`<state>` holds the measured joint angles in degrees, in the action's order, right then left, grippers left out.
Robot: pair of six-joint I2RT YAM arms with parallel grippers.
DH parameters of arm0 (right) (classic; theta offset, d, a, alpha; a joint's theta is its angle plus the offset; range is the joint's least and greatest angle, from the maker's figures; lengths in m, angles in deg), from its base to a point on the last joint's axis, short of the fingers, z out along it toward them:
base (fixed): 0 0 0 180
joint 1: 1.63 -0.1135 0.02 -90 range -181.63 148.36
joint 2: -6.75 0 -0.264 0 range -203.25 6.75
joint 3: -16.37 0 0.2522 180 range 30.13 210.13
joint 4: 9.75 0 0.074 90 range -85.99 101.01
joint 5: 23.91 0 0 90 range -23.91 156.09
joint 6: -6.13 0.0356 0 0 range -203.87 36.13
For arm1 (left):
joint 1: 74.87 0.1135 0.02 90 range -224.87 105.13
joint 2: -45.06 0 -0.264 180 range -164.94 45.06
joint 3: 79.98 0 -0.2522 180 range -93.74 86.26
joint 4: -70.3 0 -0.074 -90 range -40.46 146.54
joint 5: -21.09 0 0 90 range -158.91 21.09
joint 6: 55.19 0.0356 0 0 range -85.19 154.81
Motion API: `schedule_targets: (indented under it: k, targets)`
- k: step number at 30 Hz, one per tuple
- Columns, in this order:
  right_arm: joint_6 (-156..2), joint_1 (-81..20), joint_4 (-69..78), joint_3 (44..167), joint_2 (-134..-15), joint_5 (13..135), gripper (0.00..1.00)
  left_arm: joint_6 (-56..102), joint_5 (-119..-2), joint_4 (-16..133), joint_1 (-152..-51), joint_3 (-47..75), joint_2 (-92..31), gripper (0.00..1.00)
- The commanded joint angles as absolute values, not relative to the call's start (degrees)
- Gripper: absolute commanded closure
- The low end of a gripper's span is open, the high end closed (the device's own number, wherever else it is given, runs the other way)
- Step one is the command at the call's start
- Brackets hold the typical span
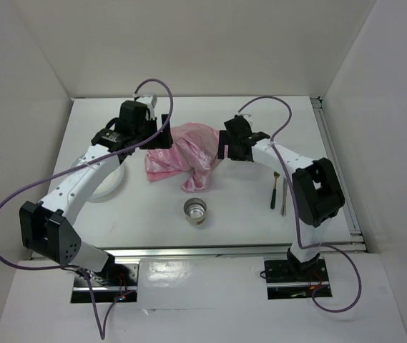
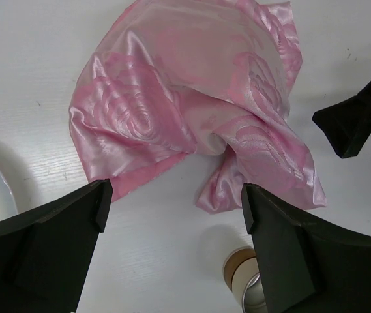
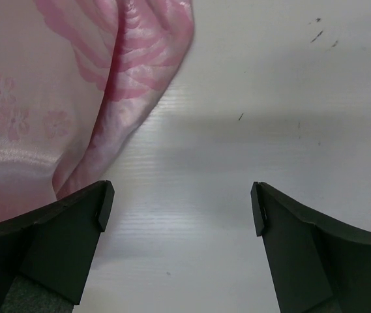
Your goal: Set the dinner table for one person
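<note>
On the white counter (image 1: 153,214), between the two wrists, the crumpled pink cloth (image 1: 185,153) lies near the middle. My left jaws stand wide apart by the cloth's edge, gripping nothing. The right jaws are likewise apart over bare counter just beside the cloth. The white plate (image 1: 111,182) is half hidden beneath the left arm (image 1: 81,182). The metal cup (image 1: 196,211) is cut off in the left wrist view. Two utensils (image 1: 274,191) lie to the right; I cannot make out their heads.
</note>
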<state>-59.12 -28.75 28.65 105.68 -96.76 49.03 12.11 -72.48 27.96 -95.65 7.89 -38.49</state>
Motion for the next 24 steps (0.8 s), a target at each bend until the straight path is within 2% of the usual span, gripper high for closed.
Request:
schedule_targets:
  k: [1, 3, 6, 8, 13, 17, 24]
  targets:
    - [-60.6, -28.4, 24.1, 103.5, -91.3, 52.6, 0.00, 12.2, -74.2, 27.9, -95.7, 8.1, -38.9, 0.00]
    - [-65.1, -28.4, 18.9, 101.1, -87.2, 59.2, 0.00, 11.7, -75.6, 27.4, -95.7, 8.8, -38.3, 0.00]
    - [-72.2, -29.8, 4.8, 89.6, -75.8, 72.7, 0.00, 11.7, -76.6, 28.1, -95.7, 9.6, -37.7, 0.00]
    - [-72.3, -29.8, 0.1, 83.0, -70.5, 76.4, 0.00, 11.7, -77.3, 27.5, -95.7, 9.6, -37.7, 0.00]
    - [-71.6, -30.9, 4.5, 83.1, -74.1, 76.4, 0.00, 10.9, -72.9, 29.8, -95.1, 12.9, -37.2, 0.14]
    - [-72.1, -34.1, 3.8, 83.0, -75.6, 77.2, 0.00, 10.2, -70.6, 31.3, -95.1, 12.9, -38.6, 0.14]
    - [-71.5, -37.1, -2.6, 79.0, -75.1, 77.8, 0.00, 8.4, -67.0, 33.4, -94.6, 9.2, -46.5, 0.06]
